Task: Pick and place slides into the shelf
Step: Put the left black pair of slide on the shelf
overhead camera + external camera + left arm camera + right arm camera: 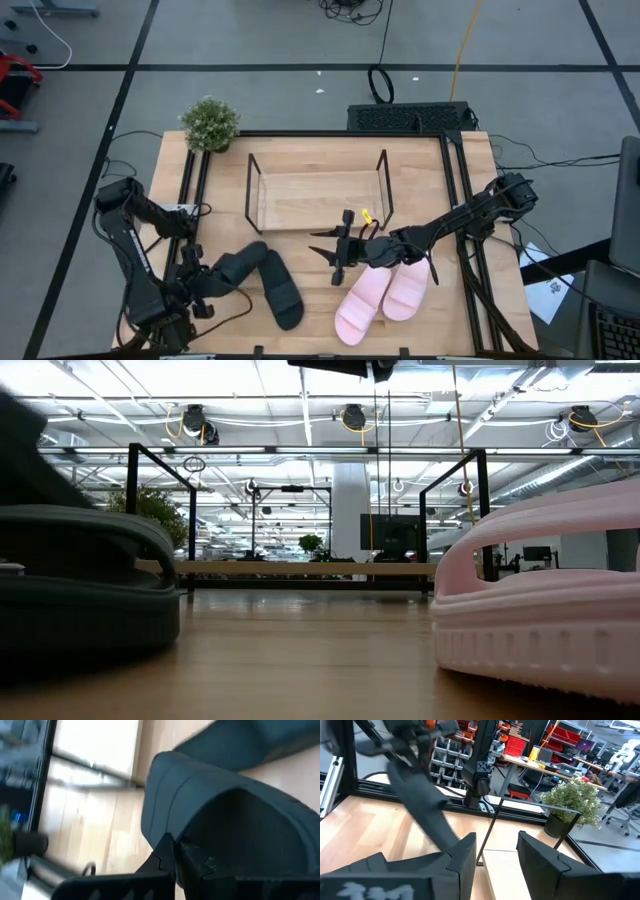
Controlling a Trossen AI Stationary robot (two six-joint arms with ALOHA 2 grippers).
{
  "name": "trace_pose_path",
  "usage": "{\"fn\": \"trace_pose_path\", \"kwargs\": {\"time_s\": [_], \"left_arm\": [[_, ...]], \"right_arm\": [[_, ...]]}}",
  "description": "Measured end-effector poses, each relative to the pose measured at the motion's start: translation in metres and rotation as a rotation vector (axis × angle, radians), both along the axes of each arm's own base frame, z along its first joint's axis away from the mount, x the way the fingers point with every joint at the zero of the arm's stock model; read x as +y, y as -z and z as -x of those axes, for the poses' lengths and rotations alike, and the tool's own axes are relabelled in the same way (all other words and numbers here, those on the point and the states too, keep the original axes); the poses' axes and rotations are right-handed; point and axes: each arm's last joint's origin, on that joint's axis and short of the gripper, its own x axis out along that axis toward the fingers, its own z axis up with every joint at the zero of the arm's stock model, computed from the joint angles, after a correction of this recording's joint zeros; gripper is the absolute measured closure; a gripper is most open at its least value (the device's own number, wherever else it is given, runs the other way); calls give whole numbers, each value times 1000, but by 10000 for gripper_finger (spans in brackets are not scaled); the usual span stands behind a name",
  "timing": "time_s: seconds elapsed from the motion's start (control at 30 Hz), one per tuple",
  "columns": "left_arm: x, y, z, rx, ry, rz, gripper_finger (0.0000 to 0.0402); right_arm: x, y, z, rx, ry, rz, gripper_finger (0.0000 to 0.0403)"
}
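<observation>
Three slides lie near the table's (pixel 300 150) front edge; the low black wire shelf with a wooden base (pixel 318 196) holds none. The left gripper (pixel 205 283) is pinched tight on the strap of one matte black slide (pixel 240 266), so keep it level and clear of its mate (pixel 282 296) (it is already raised). The right gripper (pixel 335 255), fingers apart and holding nothing, hovers just beside the pale pink pair (pixel 385 297); keep it out of the path.
</observation>
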Motion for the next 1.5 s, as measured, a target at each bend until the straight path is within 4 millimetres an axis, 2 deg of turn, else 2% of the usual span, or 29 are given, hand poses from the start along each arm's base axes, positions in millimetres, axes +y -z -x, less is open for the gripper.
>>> {"fn": "trace_pose_path", "kwargs": {"time_s": [0.27, 0.47, 0.73, 0.9, 1.3, 1.5], "left_arm": [[-9, -53, -18, -237, 221, -73, 401], [-1, -76, -35, -281, 265, -138, 401], [16, -85, -58, -272, 251, -237, 401], [30, -94, -73, -288, 238, -336, 401], [81, -104, -112, -225, 101, -487, 401], [108, -105, -126, -186, 8, -524, 402]], "right_arm": [[-4, 0, -1, -5, 13, -21, 268], [-3, -3, -2, -12, 7, 61, 268], [-10, -29, 2, -129, 241, 321, 268], [-20, -51, 11, -149, 403, 408, 268], [-59, -105, 44, -121, 683, 456, 268], [-76, -127, 62, -159, 743, 430, 268]]}}
